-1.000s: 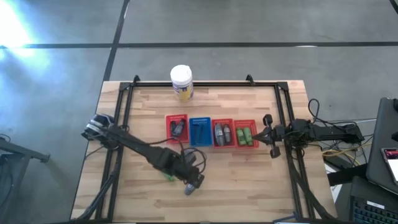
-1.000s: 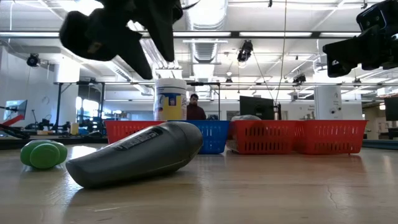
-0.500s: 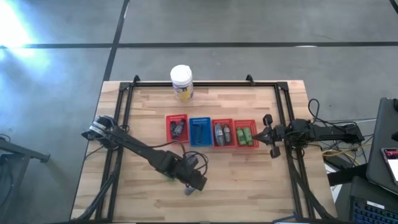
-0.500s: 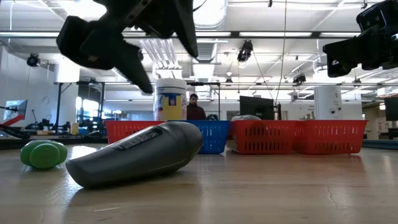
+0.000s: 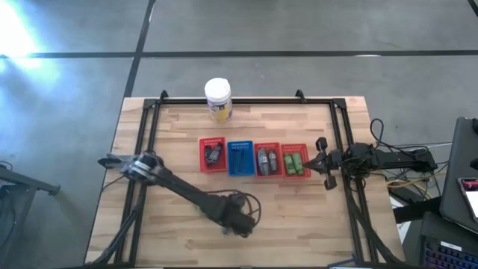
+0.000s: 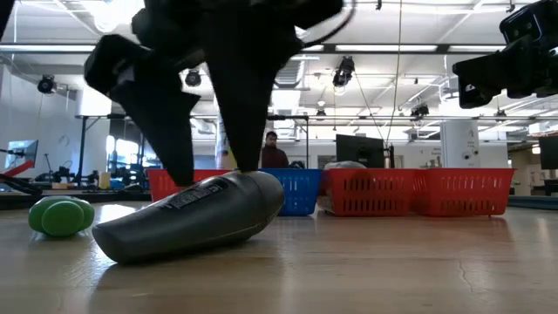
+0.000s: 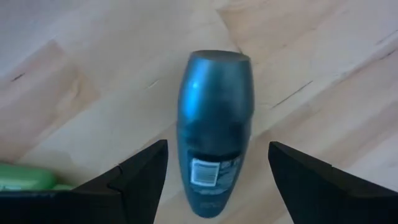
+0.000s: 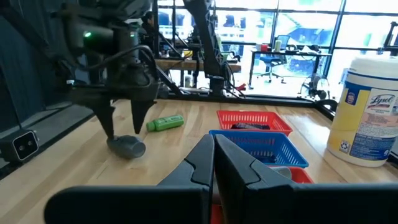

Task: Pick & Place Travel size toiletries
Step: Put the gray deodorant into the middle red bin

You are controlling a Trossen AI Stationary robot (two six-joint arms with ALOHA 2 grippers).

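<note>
A dark grey bottle (image 7: 214, 124) lies on its side on the wooden table near the front edge; it also shows in the low view (image 6: 187, 218). My left gripper (image 7: 217, 144) is open and points down over it, one finger on each side, with a gap to the bottle in the wrist view. It also shows in the high view (image 5: 240, 223). A green tube (image 6: 61, 216) lies on its side beside the bottle. My right gripper (image 5: 326, 163) is shut and empty, waiting at the table's right side.
Four small mesh baskets stand in a row mid-table: red (image 5: 213, 153), blue (image 5: 240, 158), red (image 5: 268, 160) with grey bottles, red (image 5: 296, 161) with green tubes. A large white jar (image 5: 217, 97) stands at the far edge. A black frame (image 5: 149, 127) borders the table.
My left gripper has come down toward the grey bottle and gone a little toward the table's near edge. Its fingers now stand on either side of the bottle. The bottle and the green tube have not moved.
</note>
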